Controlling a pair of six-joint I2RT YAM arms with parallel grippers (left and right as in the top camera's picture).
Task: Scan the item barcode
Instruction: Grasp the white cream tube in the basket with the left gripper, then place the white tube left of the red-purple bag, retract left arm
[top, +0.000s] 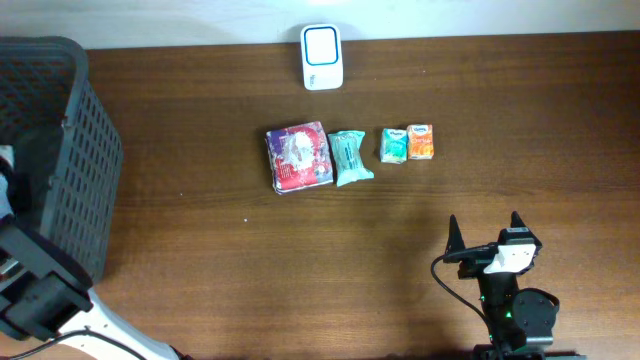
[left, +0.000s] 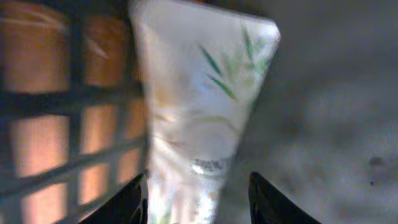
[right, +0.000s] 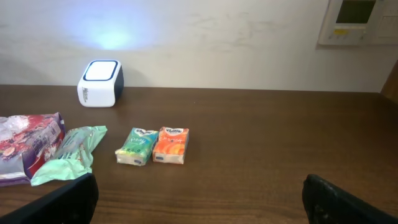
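Observation:
A white pouch with green leaf print (left: 199, 106) stands between the fingers of my left gripper (left: 198, 193) inside the dark mesh basket (top: 60, 150). The left finger (left: 127, 202) lies against the pouch, while the right finger (left: 273, 199) stands a little off it, so the jaws are open around it. The overhead view shows this gripper at the basket. The white barcode scanner (top: 322, 57) stands at the table's far edge, its blue-lit top also in the right wrist view (right: 99, 83). My right gripper (top: 485, 232) hovers wide open over bare table near the front right (right: 199, 186).
A row of items lies mid-table: a red and purple packet (top: 298, 157), a pale green packet (top: 349, 157), a teal tissue pack (top: 394, 145) and an orange one (top: 421, 142). The basket's mesh wall (left: 74, 93) is close on the left of the pouch.

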